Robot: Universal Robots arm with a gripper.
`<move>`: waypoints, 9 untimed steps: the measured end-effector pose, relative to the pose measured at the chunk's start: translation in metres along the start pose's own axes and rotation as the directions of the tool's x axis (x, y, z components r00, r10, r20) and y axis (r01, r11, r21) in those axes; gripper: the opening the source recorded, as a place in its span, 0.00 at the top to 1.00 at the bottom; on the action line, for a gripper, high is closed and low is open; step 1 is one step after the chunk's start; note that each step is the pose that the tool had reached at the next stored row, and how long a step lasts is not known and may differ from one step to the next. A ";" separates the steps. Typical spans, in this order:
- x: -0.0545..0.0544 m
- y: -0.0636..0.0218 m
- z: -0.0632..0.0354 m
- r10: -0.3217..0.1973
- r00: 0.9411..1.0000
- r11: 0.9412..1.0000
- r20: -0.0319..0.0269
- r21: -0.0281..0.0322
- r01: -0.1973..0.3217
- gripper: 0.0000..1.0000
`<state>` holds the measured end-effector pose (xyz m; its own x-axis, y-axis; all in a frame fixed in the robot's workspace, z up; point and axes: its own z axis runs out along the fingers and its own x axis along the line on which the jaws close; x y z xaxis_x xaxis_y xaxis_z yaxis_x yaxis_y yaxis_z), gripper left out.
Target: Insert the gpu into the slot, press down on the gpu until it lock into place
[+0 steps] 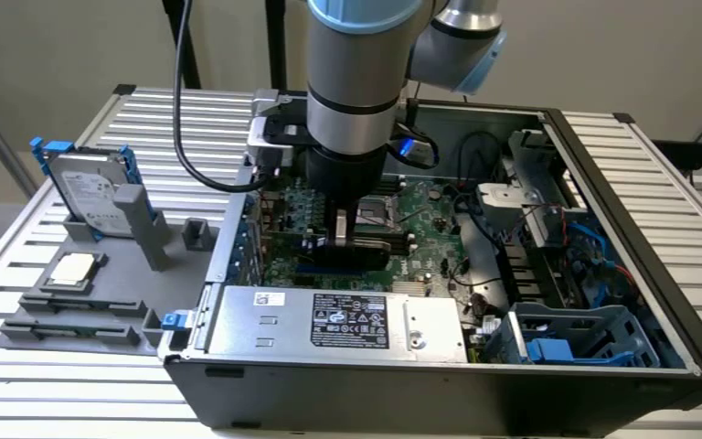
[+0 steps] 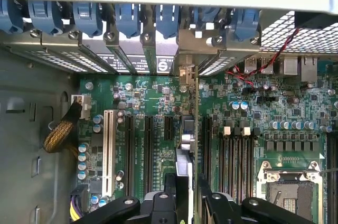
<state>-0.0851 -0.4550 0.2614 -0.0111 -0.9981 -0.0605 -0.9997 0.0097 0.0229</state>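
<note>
A slatted metal worktop [image 1: 668,155] is seen carrying an open black computer case [image 1: 449,402], laid on its side. The case is entered from above by the grey robot arm [image 1: 351,73]. A silver labelled power supply [image 1: 278,320] is set along the near wall of the case, and the green motherboard [image 1: 430,247] is spread behind it. Outside the case, at the exterior view's left, a grey hard drive [image 1: 89,197] with blue rails is stood upright in a grey holder.

The gpu [image 1: 369,254] is held on edge over the motherboard, just behind the power supply. In the wrist view the gpu [image 2: 195,139] is seen edge-on as a thin line between the black expansion connectors and the memory strips [image 2: 237,150]. A short stretch of the blue slot [image 1: 314,271] is shown directly under the card's lower edge; whether the card is fully seated cannot be told.

The gripper [image 2: 187,195] is closed on the gpu, one finger at each face of the card.
</note>
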 end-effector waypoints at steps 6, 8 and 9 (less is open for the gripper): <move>0.000 -0.0001 0.0007 0.009 1.000 1.000 0.000 0.001 -0.009 0.74; 0.000 0.0000 0.0010 0.013 1.000 1.000 0.000 0.001 -0.013 0.74; 0.000 0.0000 0.0013 0.016 1.000 1.000 0.000 0.001 -0.016 0.74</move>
<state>-0.0851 -0.4545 0.2601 -0.0270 -0.9978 -0.0605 -0.9994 0.0256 0.0230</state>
